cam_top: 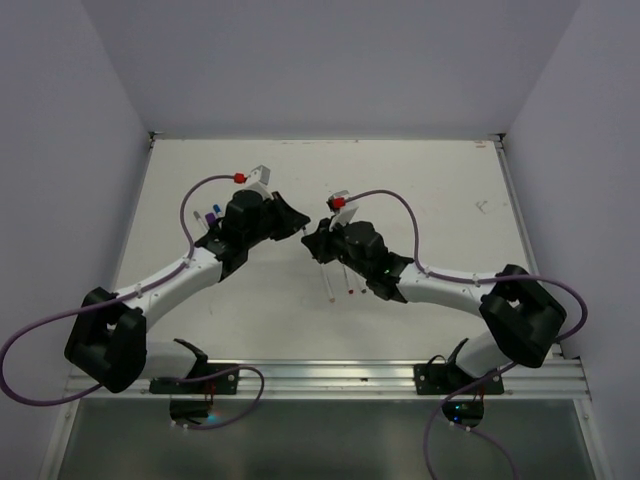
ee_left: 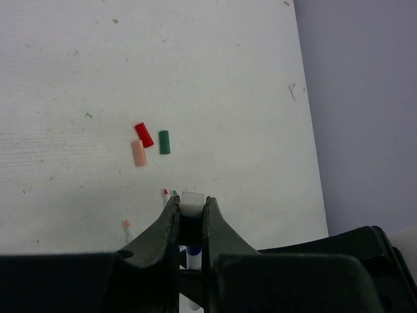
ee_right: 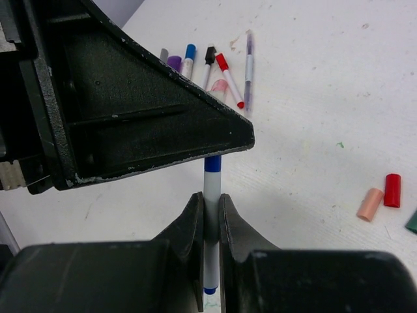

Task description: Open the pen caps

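Pen caps (ee_left: 144, 135) aside — left hand (ee_left: 191, 203), right hand (ee_right: 210, 205) meet, pinching one pen (ee_right: 212, 182).

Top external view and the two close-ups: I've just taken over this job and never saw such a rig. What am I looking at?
The overhead picture shows two robot arms bolted at the near edge of a white table. Each close-up comes from a camera on one wrist, looking past its own fingers. The left gripper and right gripper are both shut on one slim white pen with blue ends. Loose on the table lie a red plastic cap, a green plastic cap and a peach plastic cap. More capped pens lie in a row farther off.
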### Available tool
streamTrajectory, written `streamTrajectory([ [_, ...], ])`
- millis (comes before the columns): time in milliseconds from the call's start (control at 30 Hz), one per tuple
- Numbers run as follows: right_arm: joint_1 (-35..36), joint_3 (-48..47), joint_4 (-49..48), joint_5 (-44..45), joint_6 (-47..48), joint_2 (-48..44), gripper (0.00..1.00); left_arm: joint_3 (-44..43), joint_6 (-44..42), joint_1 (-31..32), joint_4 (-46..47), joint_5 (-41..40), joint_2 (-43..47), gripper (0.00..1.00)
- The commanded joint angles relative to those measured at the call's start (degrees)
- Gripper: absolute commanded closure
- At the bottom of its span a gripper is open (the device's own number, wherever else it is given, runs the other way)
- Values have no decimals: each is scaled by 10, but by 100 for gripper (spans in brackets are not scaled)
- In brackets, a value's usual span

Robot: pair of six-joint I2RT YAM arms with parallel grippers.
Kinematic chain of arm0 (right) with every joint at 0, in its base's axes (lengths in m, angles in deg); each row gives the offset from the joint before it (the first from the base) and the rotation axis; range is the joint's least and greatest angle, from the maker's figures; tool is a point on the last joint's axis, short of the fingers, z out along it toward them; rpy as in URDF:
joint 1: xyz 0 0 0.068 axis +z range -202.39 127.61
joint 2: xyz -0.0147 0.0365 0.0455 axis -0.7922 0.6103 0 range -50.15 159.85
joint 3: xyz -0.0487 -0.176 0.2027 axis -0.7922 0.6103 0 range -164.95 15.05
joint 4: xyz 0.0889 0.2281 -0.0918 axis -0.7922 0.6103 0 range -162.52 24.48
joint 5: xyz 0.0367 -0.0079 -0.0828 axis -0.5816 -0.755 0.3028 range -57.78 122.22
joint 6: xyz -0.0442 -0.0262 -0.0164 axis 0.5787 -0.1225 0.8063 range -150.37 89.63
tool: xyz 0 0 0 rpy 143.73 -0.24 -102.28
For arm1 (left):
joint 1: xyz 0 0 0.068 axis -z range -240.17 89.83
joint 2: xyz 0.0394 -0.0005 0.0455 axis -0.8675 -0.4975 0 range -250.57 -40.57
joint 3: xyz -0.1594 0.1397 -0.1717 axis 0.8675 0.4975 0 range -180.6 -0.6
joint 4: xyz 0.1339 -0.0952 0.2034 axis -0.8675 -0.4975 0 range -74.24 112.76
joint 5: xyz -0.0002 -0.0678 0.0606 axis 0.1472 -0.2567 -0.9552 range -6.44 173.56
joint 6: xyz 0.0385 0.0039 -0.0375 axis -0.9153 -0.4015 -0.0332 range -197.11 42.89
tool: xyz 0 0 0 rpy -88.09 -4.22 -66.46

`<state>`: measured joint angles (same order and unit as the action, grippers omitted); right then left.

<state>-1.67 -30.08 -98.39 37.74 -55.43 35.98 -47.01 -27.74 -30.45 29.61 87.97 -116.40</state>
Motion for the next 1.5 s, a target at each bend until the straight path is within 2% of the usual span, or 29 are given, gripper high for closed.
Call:
streamTrajectory([
  [0, 32, 57, 93, -35, 11, -11, 100, -75, -11, -62, 184, -154, 25, 100],
  [133, 40, 67, 79, -38, 12, -9, 100, -114, -22, -77, 226, -194, 27, 100],
  [267, 47, 74, 60, -51, 19, -12, 100, -112, -23, -85, 289, -225, 34, 100],
  [567, 47, 116, 6, -71, 26, -35, 100, -116, 8, -142, 349, -197, 24, 100],
  [700, 47, 122, -12, -88, 31, -40, 100, -109, 7, -170, 383, -154, 22, 100],
  [867, 47, 96, 19, -46, 15, -37, 100, -116, -17, -171, 303, -81, 12, 100],
  [967, 47, 71, 48, -9, -2, -15, 100, -119, -30, -171, 201, -25, -3, 100],
  [1000, 47, 65, 58, -2, -7, -10, 100, -120, -36, -169, 141, -3, -7, 100],
  [1100, 49, 36, 88, 35, -20, 18, 100, -112, -64, -151, 33, 2, -23, 100],
  [1200, 51, 2, 128, 66, -36, 56, 100, -102, -85, -121, -37, 0, -41, 100],
  [1300, 54, -29, 174, 86, -48, 91, 100, -90, -94, -97, -89, -9, -57, 100],
  [1467, 56, -44, 231, 139, -74, 112, 99, -85, -95, -65, -109, -9, -87, 98],
])
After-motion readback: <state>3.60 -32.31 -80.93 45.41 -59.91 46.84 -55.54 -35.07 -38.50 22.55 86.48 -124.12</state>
